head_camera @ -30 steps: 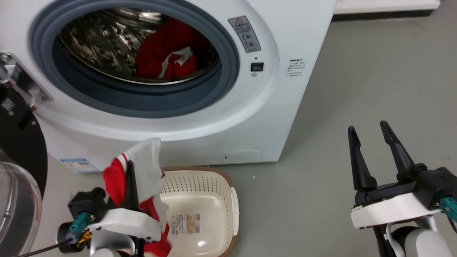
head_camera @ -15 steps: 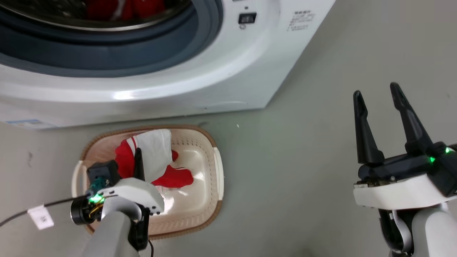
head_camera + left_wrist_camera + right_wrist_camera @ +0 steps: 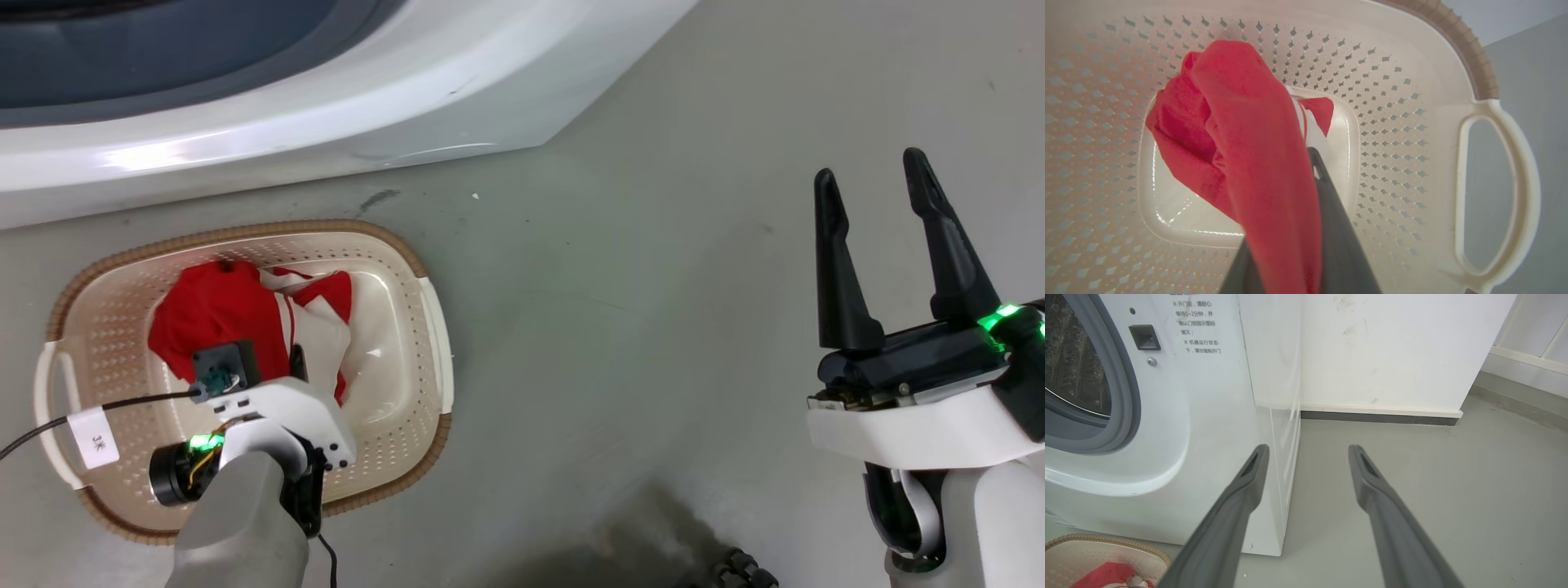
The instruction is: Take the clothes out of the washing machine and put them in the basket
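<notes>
A red garment with white trim lies bunched inside the cream basket on the floor, just in front of the white washing machine. My left gripper reaches down into the basket and is shut on the garment. In the left wrist view the red cloth drapes over my left gripper and hides one finger above the basket's floor. My right gripper hangs open and empty over bare floor at the right. The right wrist view has the right gripper, the machine's front, its steel drum and the basket corner.
Grey floor stretches to the right of the basket and machine. A white wall with a dark skirting strip stands behind the machine. A black cable with a paper tag trails from my left wrist across the basket's left handle.
The head camera has tilted down, so the drum has left the view. My left gripper has lowered the red garment deeper into the basket, where it now bunches up. The right gripper stays open.
</notes>
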